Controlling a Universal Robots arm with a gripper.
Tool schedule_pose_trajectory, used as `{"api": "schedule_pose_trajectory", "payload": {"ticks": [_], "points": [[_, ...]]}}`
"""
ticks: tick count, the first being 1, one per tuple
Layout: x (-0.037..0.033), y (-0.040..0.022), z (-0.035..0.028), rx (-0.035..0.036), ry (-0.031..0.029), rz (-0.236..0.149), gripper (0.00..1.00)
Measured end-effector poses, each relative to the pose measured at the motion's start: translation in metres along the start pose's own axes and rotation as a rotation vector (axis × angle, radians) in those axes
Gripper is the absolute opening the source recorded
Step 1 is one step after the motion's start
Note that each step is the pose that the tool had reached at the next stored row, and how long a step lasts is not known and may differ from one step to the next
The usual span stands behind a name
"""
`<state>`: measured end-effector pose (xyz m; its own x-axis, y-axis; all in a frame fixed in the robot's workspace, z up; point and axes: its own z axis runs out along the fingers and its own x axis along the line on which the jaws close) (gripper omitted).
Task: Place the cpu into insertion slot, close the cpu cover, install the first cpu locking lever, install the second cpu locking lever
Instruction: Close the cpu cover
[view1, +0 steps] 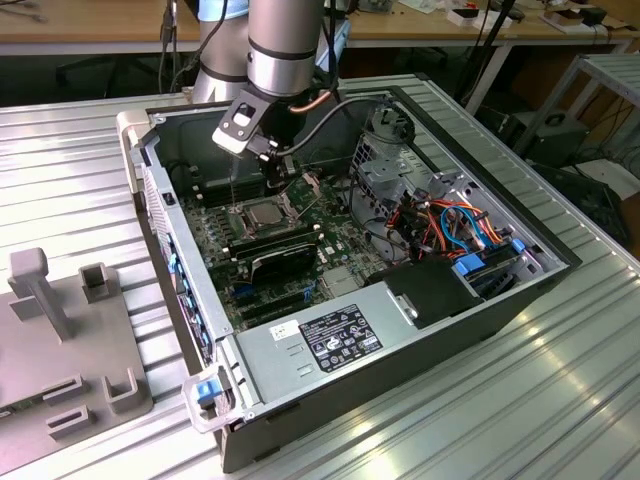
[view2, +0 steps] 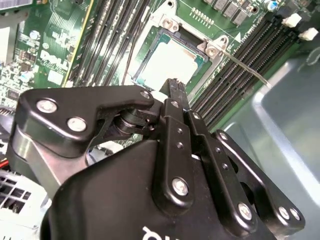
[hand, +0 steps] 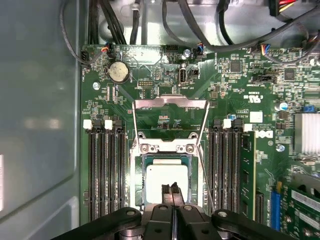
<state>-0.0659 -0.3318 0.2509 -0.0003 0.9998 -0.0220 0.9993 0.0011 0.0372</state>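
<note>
Standing on a ribbed metal table (view1: 560, 400), an open computer case (view1: 300, 410) holds the work; a grey holder block (view1: 60, 340) lies on the table at the exterior view's left, well apart from the case. The arm (view1: 285, 45) reaches down into the case over the green circuit board (hand: 230, 80).

- Rows of long black memory slots (hand: 105, 170) flank the socket (hand: 141, 172) on two sides.
- The cover (hand: 170, 102) is open. It is swung back off the socket on its hinge, with its free edge pointing toward the coin battery (hand: 119, 71), and the green board shows through its window. How steeply it stands cannot be told.
- The chip (hand: 160, 175) lies flat inside the socket with its pale metal top up and its edges parallel to the socket's rim. Being square, it has no long axis.
- The gripper (hand: 172, 190) hangs directly over the chip. Its fingers (hand: 167, 192) are pressed together with nothing between them, and their tips point down at the metal top. Whether they touch it cannot be told.
- A thin locking lever (view2: 245, 67) juts out from one corner of the socket, slanting away over the memory slots — unlatched.
</note>
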Motion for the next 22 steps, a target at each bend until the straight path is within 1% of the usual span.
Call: {"api": "schedule_pose_trajectory", "payload": {"ticks": [1, 14, 15, 19, 20, 22], "points": [[0.0000, 0.0001, -0.0026, -0.0001, 0.0002, 0.000, 0.11], [-0.0001, 0.0008, -0.0032, 0.0001, 0.0000, 0.000, 0.11], [-0.0001, 0.0022, -0.0032, 0.0001, 0.0000, 0.000, 0.11], [-0.0001, 0.0116, -0.0027, -0.0001, 0.0002, 0.000, 0.11], [-0.0001, 0.0145, -0.0053, 0.0000, 0.0002, 0.000, 0.11], [-0.0002, 0.0147, -0.0089, -0.0001, 0.0003, 0.000, 0.11]]}}
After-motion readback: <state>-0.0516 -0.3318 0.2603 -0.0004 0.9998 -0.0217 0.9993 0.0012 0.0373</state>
